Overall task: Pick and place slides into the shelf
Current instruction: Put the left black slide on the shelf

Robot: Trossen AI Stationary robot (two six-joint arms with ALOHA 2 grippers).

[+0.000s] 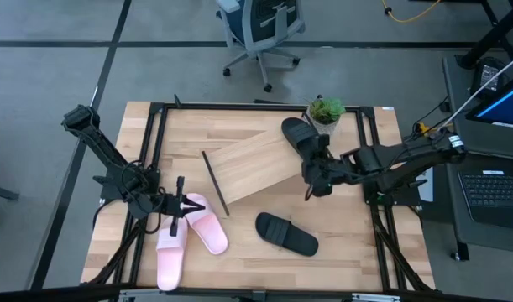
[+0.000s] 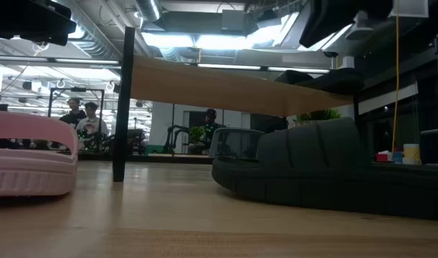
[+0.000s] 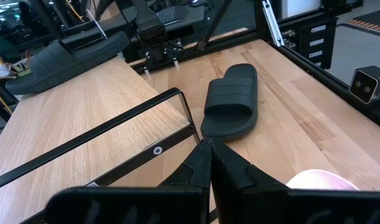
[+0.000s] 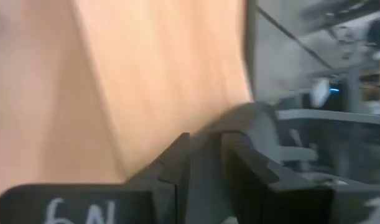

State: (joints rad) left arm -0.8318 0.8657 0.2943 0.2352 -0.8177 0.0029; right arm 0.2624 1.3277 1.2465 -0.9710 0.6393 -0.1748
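Four slides showed from above: my right gripper [image 1: 316, 172] was above a black slide [image 1: 303, 137] on the shelf [image 1: 256, 165]; another black slide [image 1: 286, 233] and the pink pair [image 1: 189, 235] lay on the table [image 1: 357, 252]. Left wrist view: my left gripper [image 3: 209, 163] stood closed. Right wrist view: my fingers [image 4: 177, 165] were above the black slide.

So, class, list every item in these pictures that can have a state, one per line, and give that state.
Shelf: slanted on the table, carrying one black slide.
Black slide on shelf: at the shelf's end near the plant, right gripper above it.
Other black slide: flat on the table.
Pink slides: on the table, unshelved.
Left gripper: shut, empty.
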